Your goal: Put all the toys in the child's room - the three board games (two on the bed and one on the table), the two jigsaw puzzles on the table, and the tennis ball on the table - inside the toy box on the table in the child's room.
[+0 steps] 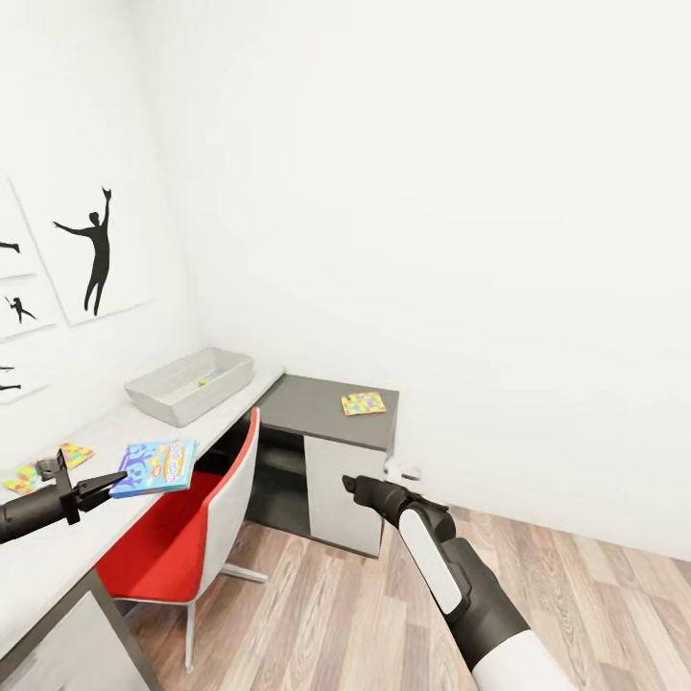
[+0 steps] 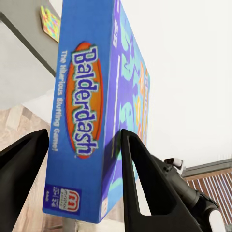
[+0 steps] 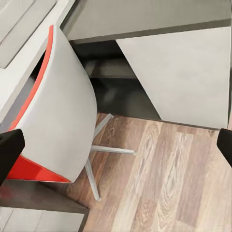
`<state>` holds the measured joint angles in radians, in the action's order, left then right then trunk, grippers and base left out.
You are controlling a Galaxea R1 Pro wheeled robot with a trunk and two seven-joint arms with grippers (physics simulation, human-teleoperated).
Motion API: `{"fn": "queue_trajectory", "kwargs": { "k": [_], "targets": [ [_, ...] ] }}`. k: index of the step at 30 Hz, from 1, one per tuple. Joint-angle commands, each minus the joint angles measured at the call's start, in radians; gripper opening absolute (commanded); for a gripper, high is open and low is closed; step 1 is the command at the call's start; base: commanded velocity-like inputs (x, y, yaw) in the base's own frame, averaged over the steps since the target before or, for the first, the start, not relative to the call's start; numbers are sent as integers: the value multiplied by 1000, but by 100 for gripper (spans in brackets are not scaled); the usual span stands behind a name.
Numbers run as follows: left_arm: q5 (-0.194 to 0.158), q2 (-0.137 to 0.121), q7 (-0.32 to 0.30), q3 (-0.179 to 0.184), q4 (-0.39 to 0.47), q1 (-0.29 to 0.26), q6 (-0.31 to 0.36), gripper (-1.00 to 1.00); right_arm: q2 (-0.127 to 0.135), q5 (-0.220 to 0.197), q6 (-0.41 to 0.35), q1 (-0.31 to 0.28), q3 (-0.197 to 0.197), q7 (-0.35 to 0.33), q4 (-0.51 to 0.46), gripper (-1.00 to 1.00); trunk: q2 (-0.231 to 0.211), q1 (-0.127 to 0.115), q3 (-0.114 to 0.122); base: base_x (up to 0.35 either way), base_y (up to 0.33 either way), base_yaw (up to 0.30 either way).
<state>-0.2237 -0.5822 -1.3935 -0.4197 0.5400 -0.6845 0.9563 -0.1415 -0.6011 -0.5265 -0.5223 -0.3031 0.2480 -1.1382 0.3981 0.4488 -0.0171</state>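
Observation:
A blue board game (image 1: 154, 467), a flat box printed "Balderdash" (image 2: 92, 106), hangs over the table's front edge with my left gripper (image 1: 110, 483) shut on its end. Its fingers (image 2: 140, 174) press both faces of the box. The pale grey toy box (image 1: 144, 395) stands farther along the table (image 1: 58, 547), against the wall; a small yellow-green thing lies inside, too small to name. One jigsaw puzzle (image 1: 363, 403) lies on the dark grey corner desk, and shows past the box (image 2: 50, 21). Another jigsaw puzzle (image 1: 48, 467) lies behind my left gripper. My right gripper (image 1: 350, 485) (image 3: 116, 145) hangs open above the floor.
A red and white chair (image 1: 206, 518) (image 3: 58, 125) is tucked under the table between my arms. The dark grey desk's pale cabinet (image 1: 341, 494) stands just beyond my right gripper. Black silhouette pictures (image 1: 91, 251) hang on the left wall. Wood-plank floor (image 1: 326, 614) stretches to the right.

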Motion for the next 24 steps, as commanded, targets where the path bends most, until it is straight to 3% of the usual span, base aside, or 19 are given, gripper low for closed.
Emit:
{"fn": "queue_trajectory", "kwargs": {
  "k": [1,12,16,24],
  "targets": [
    [-3,0,-2,-1,0,-1,11,-100,0,-11,1,-1,-2,10,-2,100,2,1,-2,315,-81,267],
    [-2,-1,-2,-1,0,-1,11,-100,0,-11,6,-1,-2,10,-2,100,2,1,-2,299,-160,265],
    [-2,-2,-2,-3,0,-1,10,-100,0,-10,7,-1,-6,10,-6,100,2,1,-2,282,-190,55],
    [-2,-2,-2,-6,0,-1,8,-100,1,-9,-5,-1,-54,9,-41,100,2,1,-2,279,-62,3]
  ]
}}
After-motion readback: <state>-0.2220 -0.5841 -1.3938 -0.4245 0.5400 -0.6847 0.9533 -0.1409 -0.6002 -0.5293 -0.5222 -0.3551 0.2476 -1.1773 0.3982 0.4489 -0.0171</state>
